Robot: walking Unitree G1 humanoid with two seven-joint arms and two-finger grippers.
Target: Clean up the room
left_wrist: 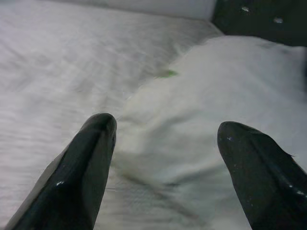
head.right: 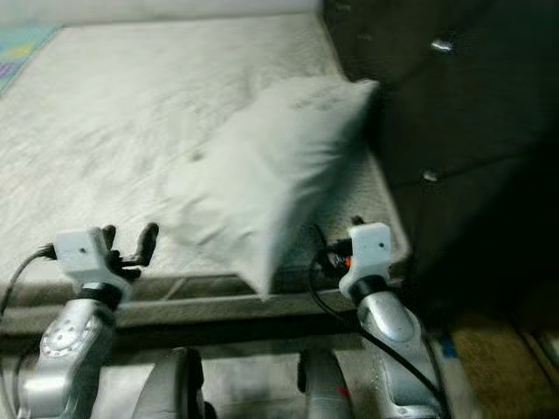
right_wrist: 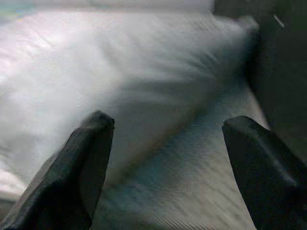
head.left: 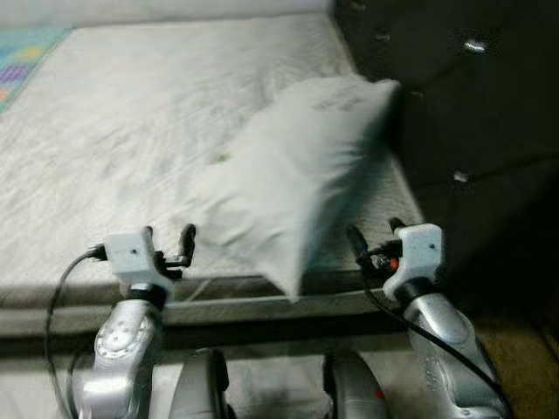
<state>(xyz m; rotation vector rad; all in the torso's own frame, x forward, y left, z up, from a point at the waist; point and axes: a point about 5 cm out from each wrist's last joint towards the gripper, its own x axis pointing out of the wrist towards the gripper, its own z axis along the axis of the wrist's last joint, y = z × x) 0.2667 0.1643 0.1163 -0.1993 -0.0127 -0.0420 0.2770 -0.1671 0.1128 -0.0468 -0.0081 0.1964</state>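
A white pillow lies slanted on the white bed, its far corner against the dark headboard and its near corner reaching the bed's front edge. My left gripper is open at the bed's edge, just left of the pillow's near end, with nothing between its fingers. My right gripper is open on the other side of the pillow, close to its near corner, fingers spread and empty. In both wrist views the pillow lies ahead of the fingers, apart from them.
The tufted dark headboard rises on the right of the bed. A colourful patterned cloth lies at the far left corner of the mattress. The dark bed frame rail runs in front of my legs. Brown floor shows at the right.
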